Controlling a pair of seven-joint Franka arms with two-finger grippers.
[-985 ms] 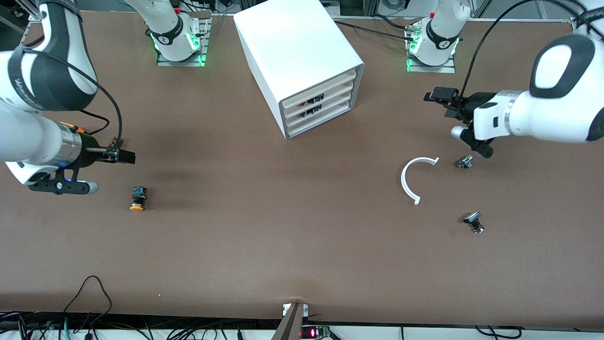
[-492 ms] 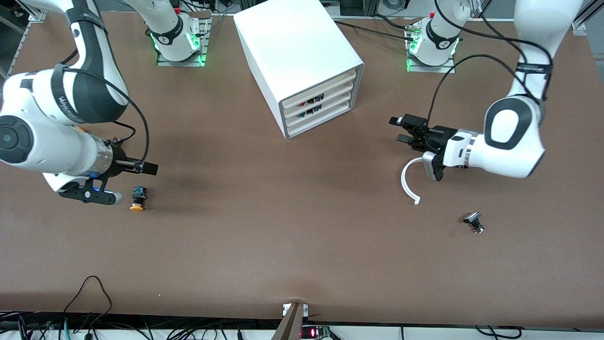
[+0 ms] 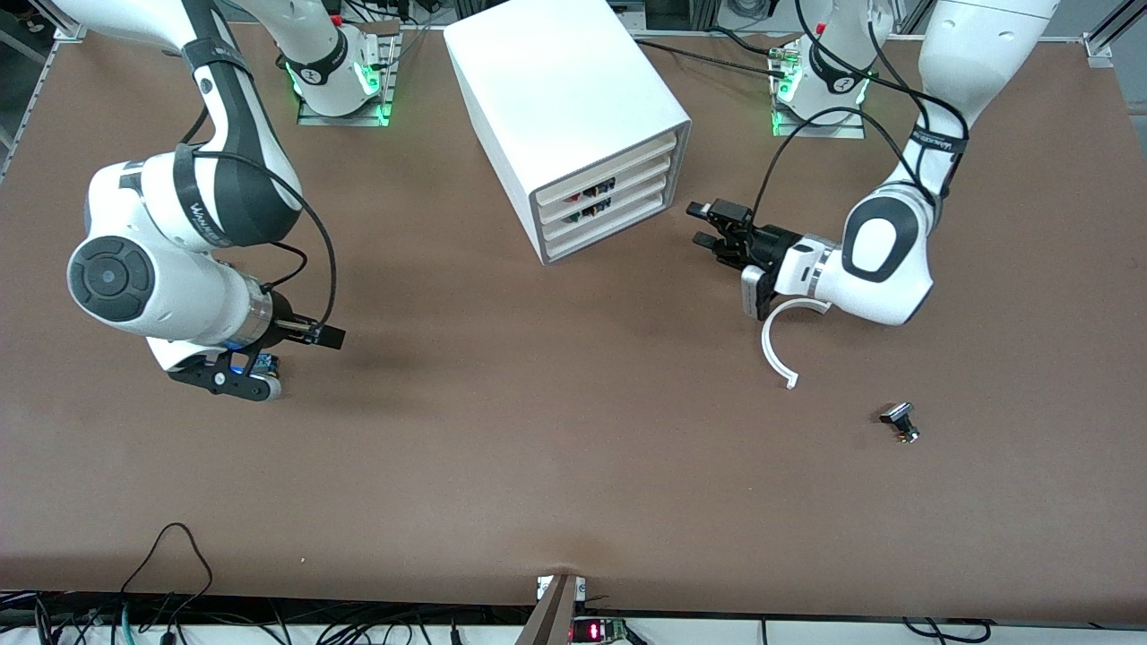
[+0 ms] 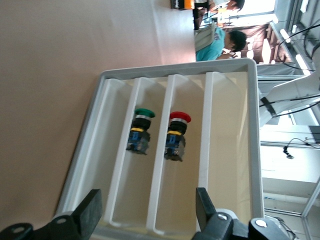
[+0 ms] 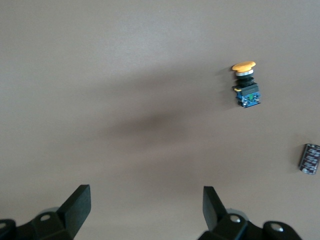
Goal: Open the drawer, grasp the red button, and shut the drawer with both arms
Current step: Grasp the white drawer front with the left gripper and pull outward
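The white cabinet (image 3: 564,107) stands at the table's middle, near the robot bases, all drawers shut. The drawer (image 3: 602,189), second from the top, shows a red part in its notch; the one below shows green. In the left wrist view the red-capped button (image 4: 175,137) lies inside this drawer (image 4: 181,200), beside a green-capped one (image 4: 139,131). My left gripper (image 3: 708,227) is open and empty, level with the cabinet front, toward the left arm's end; it shows in its wrist view (image 4: 148,200). My right gripper (image 3: 327,339) is open and empty over bare table (image 5: 145,195).
An orange-capped button (image 5: 246,85) lies on the table, mostly hidden under the right wrist (image 3: 263,363). A white C-shaped ring (image 3: 775,345) lies partly under the left arm. A small black part (image 3: 899,421) lies nearer the front camera. A black cylinder (image 5: 310,158) shows in the right wrist view.
Both arms have swung in toward the table's middle. The left gripper has moved close to the cabinet front. The right wrist now covers the orange-capped button.
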